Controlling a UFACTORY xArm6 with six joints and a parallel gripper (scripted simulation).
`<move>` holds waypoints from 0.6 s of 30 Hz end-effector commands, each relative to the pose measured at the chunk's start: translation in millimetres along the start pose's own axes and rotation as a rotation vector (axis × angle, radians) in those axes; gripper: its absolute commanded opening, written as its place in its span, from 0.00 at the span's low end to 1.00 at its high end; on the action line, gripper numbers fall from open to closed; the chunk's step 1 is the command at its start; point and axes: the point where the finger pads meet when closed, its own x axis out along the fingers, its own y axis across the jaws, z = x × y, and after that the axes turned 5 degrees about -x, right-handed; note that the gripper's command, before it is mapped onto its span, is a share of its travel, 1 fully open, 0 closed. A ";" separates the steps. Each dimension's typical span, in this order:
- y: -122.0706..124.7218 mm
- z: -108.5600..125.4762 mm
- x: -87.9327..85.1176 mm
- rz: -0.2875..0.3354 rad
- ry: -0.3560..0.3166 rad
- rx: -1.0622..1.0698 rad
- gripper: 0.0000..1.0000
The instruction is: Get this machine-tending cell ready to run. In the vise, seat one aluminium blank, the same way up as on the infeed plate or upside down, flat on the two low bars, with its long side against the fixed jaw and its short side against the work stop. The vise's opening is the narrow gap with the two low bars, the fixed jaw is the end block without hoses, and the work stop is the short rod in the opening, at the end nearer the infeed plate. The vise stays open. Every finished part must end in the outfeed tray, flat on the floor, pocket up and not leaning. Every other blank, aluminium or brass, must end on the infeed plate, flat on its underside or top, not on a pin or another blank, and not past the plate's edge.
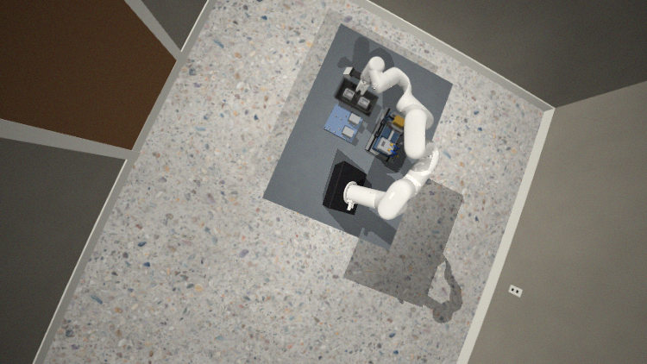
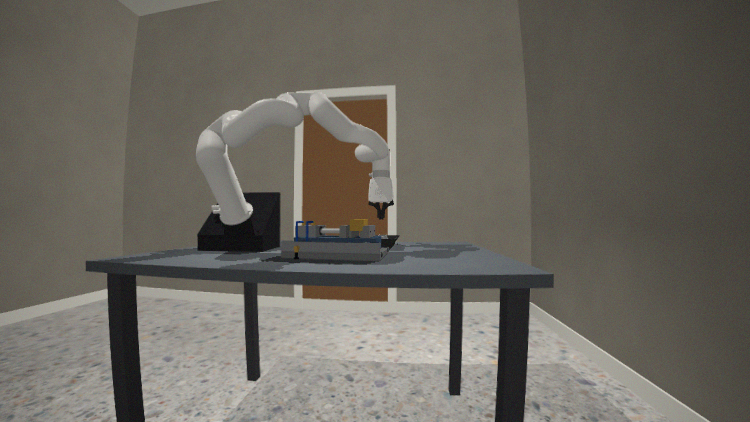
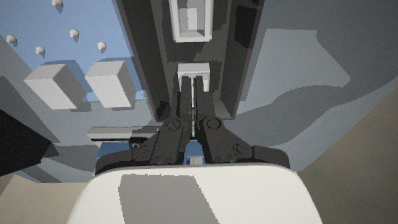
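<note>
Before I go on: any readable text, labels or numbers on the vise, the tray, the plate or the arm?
None: no readable text in any view.
Vise, outfeed tray, infeed plate: no markings visible.
Pincer, shut on nothing: plain dark fingers.
Wall outlet: too small to tell.

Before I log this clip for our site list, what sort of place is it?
Probably a small machine-tending cell set up in a plain room: a white arm on a dark table, a vise with hoses, a blue pinned infeed plate holding two blanks, and a dark outfeed tray under the shut, empty gripper.
</note>
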 end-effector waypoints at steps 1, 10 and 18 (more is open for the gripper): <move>1.4 -0.3 -3.5 0.004 0.002 0.001 0.00; 1.4 -0.2 -12.6 0.004 0.002 0.001 0.00; 1.3 -0.2 -32.1 0.004 0.002 0.001 0.00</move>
